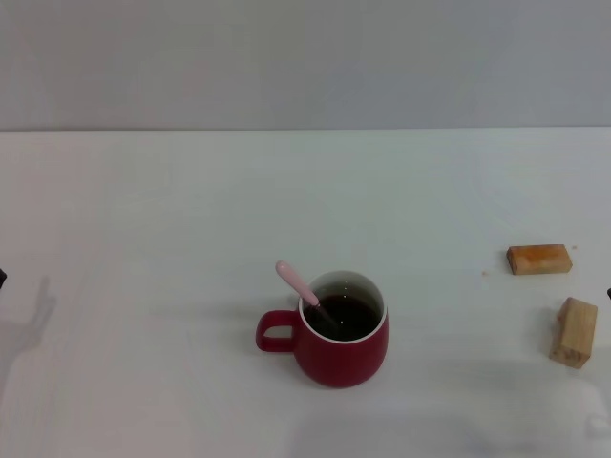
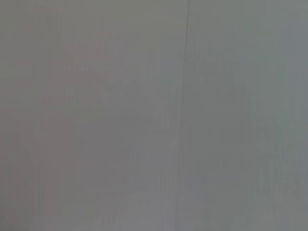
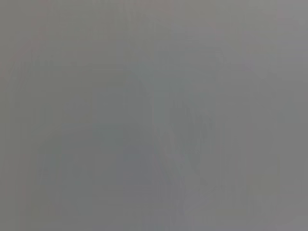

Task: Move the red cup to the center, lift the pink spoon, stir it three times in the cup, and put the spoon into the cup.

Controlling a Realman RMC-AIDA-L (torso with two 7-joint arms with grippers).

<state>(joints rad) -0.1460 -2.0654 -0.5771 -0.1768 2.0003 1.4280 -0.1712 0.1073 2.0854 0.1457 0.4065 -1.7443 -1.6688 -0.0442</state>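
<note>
We see the red cup (image 1: 342, 342) near the table's (image 1: 172, 210) middle, handle left, the pink spoon (image 1: 304, 294) standing in its dark liquid. Two wooden blocks (image 1: 574, 332) lie right. Neither gripper shows, so we cannot tell their jaws.

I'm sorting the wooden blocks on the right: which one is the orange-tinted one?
The orange-tinted block is the farther of the two, lying flat and lengthwise. The other block, nearer the robot, is pale tan and lies at an angle. Both lie well right of the red cup.
</note>
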